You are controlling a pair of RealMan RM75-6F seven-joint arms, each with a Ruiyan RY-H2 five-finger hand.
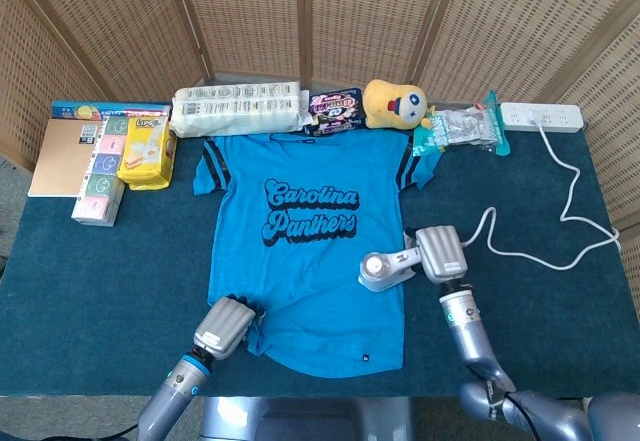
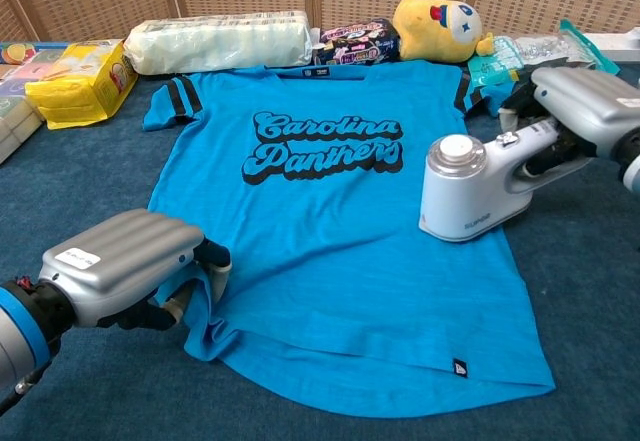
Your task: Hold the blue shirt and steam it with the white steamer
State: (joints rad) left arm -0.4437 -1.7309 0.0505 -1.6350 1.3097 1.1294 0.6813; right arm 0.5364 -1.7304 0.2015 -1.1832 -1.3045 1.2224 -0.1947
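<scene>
Steamer on shirt's right edge
</scene>
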